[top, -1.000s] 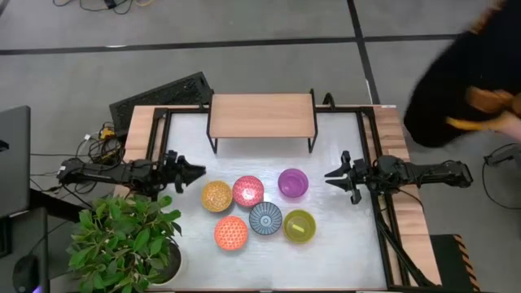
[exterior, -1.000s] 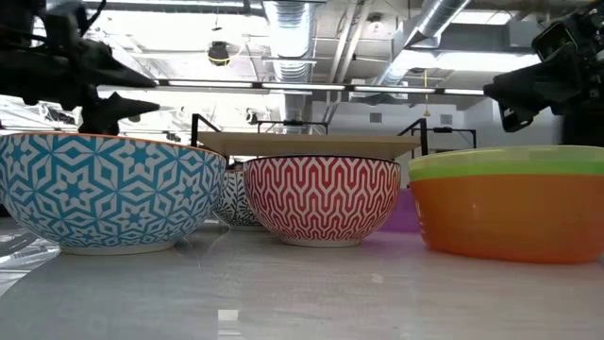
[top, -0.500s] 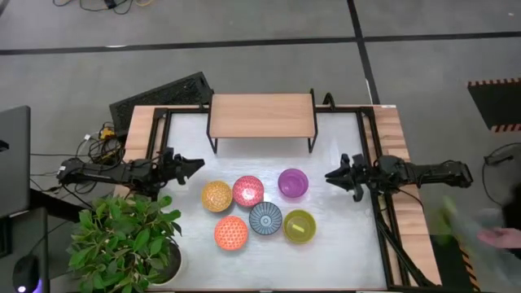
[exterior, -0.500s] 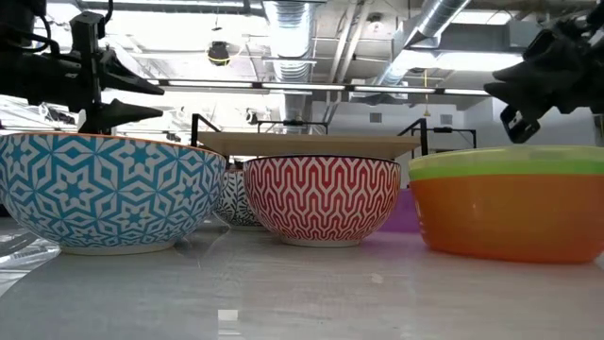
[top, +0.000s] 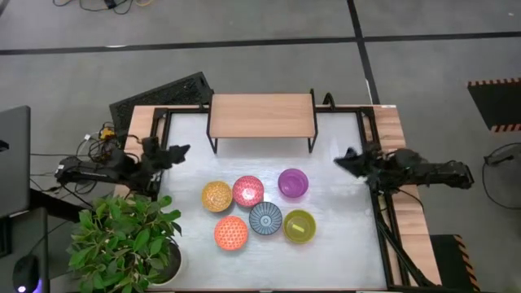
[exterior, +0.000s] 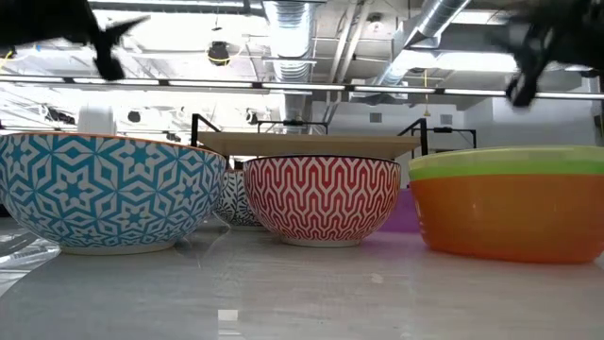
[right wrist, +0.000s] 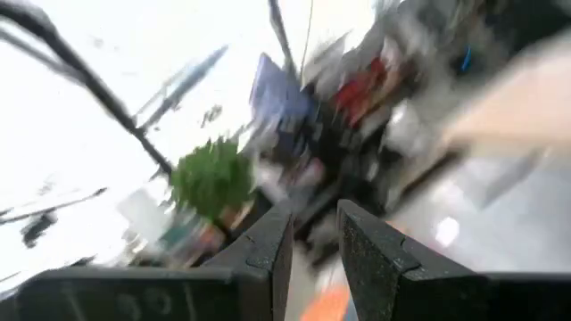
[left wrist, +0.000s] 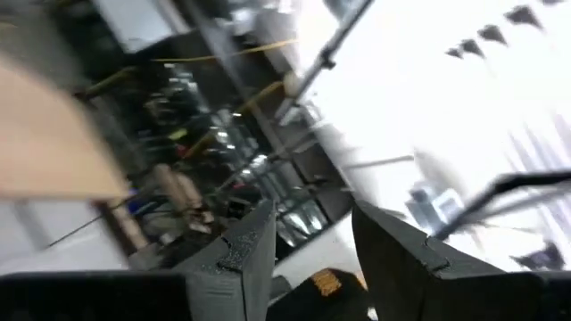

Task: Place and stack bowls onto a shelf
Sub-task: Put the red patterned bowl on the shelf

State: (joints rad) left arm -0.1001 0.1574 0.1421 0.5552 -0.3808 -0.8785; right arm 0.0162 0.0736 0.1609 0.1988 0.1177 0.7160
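Here, seven bowls [top: 258, 207] sit between the released, empty left claw [top: 181, 152] and right claw [top: 342, 159].

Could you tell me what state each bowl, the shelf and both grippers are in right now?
Seven bowls: upright on the white tabletop, clustered together, unstacked except the green one, nested in an orange one.
Shelf: standing, top bare.
Left gripper: open, empty, left of the bowls.
Right gripper: open, empty, right of the bowls.

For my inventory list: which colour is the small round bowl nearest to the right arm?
Plain purple bowl; clearest in the high view.
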